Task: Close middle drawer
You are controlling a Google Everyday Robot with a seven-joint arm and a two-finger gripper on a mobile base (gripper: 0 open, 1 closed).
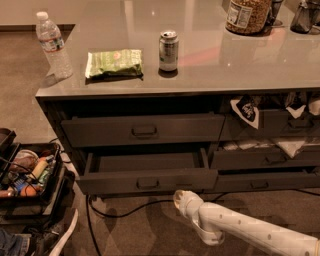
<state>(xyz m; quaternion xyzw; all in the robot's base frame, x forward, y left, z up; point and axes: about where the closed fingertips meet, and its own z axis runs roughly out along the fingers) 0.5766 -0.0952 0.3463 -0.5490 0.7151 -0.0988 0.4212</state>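
The middle drawer (115, 182) is the wide dark grey one in the left column, under the top drawer (100, 131). It stands partly pulled out, and its lighter grey inside (145, 162) shows. Its small dark pull handle (147, 183) is centred on the front. My gripper (181, 198) is at the end of the white arm (240, 227) that comes in from the lower right. It is low, just below the drawer front's lower edge, right of centre, close to it. I cannot tell if it touches the front.
On the counter (210, 75) stand a water bottle (52, 45), a green snack bag (114, 63), a can (168, 50) and a jar (248, 15). The right drawers (265, 159) hang open with packets spilling out. A black bin of items (30, 175) and a cable (120, 212) are on the floor.
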